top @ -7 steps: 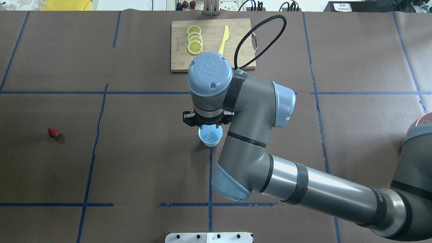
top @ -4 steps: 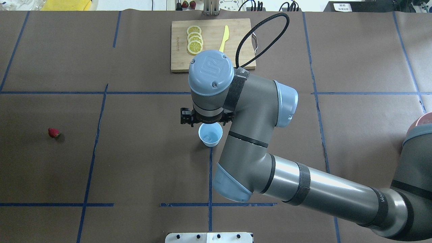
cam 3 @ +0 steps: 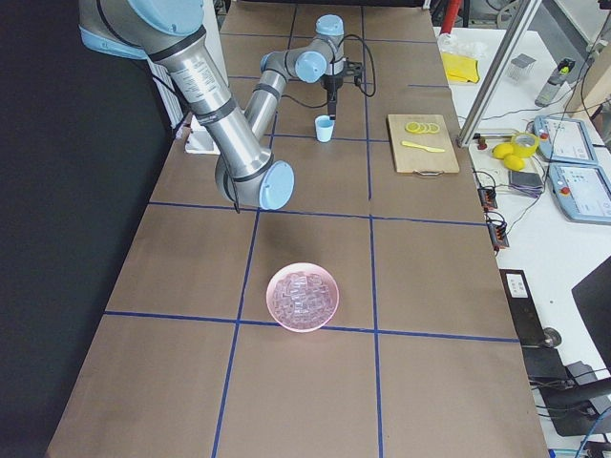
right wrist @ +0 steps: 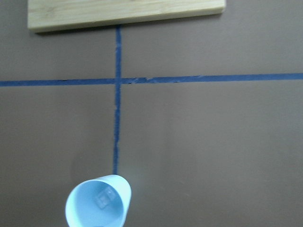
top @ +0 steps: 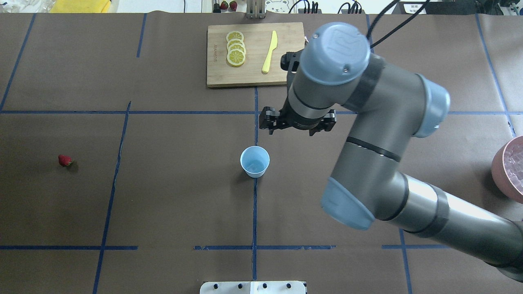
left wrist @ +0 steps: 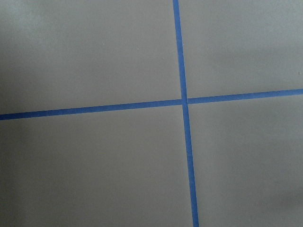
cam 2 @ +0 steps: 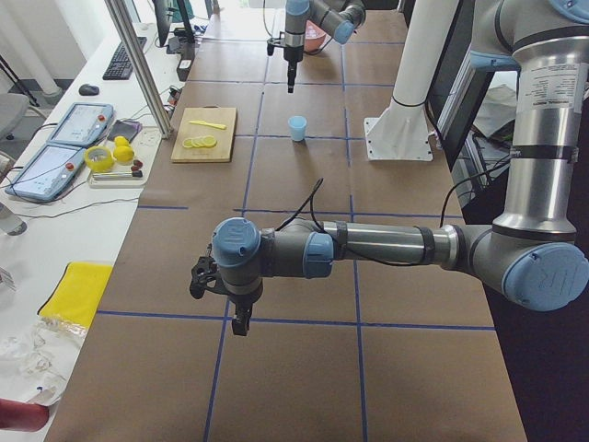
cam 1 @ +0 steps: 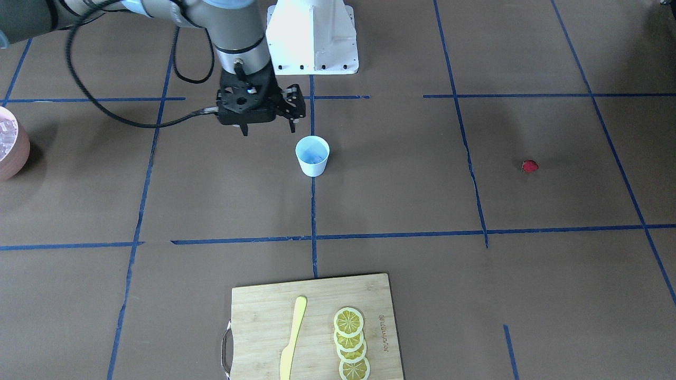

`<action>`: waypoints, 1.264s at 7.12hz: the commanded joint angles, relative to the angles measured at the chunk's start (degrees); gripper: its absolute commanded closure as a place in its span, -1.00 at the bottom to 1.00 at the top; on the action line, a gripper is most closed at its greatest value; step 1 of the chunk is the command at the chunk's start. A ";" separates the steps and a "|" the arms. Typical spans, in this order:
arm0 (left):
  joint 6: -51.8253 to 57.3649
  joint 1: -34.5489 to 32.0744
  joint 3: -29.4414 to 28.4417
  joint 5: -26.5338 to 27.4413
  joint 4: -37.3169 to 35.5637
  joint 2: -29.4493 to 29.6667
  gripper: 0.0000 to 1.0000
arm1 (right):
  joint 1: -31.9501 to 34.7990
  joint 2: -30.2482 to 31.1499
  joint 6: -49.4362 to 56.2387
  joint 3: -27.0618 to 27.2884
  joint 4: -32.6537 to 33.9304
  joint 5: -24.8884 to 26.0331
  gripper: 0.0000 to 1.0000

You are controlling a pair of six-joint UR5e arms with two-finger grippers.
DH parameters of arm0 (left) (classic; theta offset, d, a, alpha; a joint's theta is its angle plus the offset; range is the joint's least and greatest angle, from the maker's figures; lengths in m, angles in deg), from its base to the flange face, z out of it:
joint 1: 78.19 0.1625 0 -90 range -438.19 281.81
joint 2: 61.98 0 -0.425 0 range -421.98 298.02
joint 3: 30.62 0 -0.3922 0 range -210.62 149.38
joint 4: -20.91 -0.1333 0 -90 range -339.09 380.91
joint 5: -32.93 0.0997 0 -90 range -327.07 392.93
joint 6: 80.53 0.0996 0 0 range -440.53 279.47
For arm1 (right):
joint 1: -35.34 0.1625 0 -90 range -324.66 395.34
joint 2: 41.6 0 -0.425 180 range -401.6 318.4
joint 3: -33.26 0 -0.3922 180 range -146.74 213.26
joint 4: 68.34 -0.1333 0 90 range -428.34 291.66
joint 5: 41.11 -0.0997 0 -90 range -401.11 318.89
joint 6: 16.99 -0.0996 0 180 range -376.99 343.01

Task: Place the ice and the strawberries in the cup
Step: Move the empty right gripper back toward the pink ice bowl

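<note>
Blue tape cross point(left wrist: 184, 100) on brown table point(left wrist: 94, 165)

The pink bowl point(top: 497, 167) is running off the overhead view's right edge. The right wrist view's bottom edge is cropping the cup point(right wrist: 80, 208), its ice point(right wrist: 105, 198) perhaps one blurry cube.

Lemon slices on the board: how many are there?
4. The lemon slices overlap in one row on the cutting board, left of the yellow knife in the overhead view; the slice nearest the robot lies on top.
</note>
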 commanded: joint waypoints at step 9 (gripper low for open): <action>-0.22 0.09 1.13 -2.53 -0.21 -0.08 -1.00 | 28.41 51.13 41.02 3.87 -28.27 -16.42 -1.00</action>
